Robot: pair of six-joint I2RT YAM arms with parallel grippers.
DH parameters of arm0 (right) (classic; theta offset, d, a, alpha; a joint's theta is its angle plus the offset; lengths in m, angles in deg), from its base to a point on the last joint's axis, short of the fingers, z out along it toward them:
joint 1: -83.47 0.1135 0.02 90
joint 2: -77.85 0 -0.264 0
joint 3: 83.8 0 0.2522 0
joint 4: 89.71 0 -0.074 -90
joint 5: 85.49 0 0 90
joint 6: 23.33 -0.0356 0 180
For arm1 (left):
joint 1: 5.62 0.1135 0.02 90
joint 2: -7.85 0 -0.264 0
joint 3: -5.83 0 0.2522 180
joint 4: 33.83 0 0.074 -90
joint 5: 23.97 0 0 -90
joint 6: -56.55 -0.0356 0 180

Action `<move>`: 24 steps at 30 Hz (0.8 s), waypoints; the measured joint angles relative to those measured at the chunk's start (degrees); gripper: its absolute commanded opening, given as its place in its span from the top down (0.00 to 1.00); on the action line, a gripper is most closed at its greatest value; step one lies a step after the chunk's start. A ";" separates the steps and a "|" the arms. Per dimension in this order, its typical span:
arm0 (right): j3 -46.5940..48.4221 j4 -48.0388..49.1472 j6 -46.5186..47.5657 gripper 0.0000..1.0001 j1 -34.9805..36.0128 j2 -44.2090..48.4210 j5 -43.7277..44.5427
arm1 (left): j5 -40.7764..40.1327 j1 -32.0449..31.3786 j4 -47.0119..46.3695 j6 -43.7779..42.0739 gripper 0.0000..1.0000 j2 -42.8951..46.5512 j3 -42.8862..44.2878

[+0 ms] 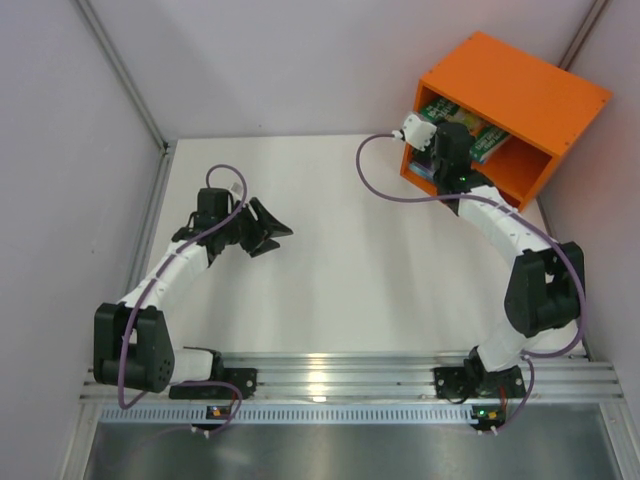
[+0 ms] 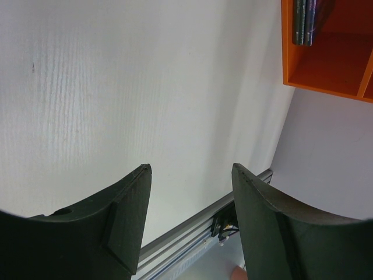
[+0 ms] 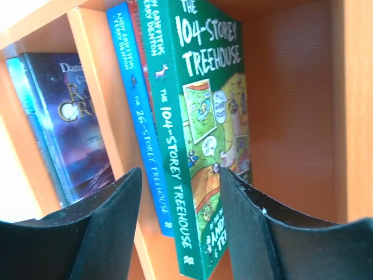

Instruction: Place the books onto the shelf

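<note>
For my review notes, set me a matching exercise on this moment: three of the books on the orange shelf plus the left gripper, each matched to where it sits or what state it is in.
Things:
1. green book
2. bright blue book
3. dark purple book
4. left gripper

Places or states:
A. open, holding nothing, above the bare table
B. right beside the divider board, in the green book's compartment
C. across the divider board from the other two books
D. front cover facing the compartment's free space

Pairs: 1-D, 2-B, 3-C, 4-A

White table (image 1: 340,270), aluminium rail (image 1: 350,372)
</note>
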 measured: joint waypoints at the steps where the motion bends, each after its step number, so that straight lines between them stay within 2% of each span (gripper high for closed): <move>1: 0.20 -0.66 -0.46 0.51 0.00 0.00 -0.09 | 0.00 -0.07 0.00 0.02 0.37 0.00 0.00; 3: 0.35 -1.70 -1.20 0.56 0.00 0.13 -0.37 | 0.00 -0.22 0.00 0.00 0.37 0.00 0.00; 6: 0.35 -3.26 -1.99 0.60 -0.02 0.44 -0.70 | 0.00 -0.31 0.00 0.02 0.38 0.00 0.00; 9: 0.76 -4.00 -2.38 0.59 -0.04 0.55 -0.74 | -0.02 -0.37 0.00 0.02 0.37 0.00 0.00; 12: 1.09 -5.22 -3.28 0.51 -0.09 0.92 -1.07 | -0.02 -0.48 0.00 0.02 0.37 0.02 0.00; 15: 1.49 -6.45 -4.04 0.50 -0.20 1.31 -1.31 | -0.02 -0.57 0.00 0.02 0.38 0.02 0.00; 24: 1.86 -8.22 -5.88 0.59 -0.33 2.99 -1.42 | -0.02 -0.72 0.00 0.02 0.37 0.66 -0.02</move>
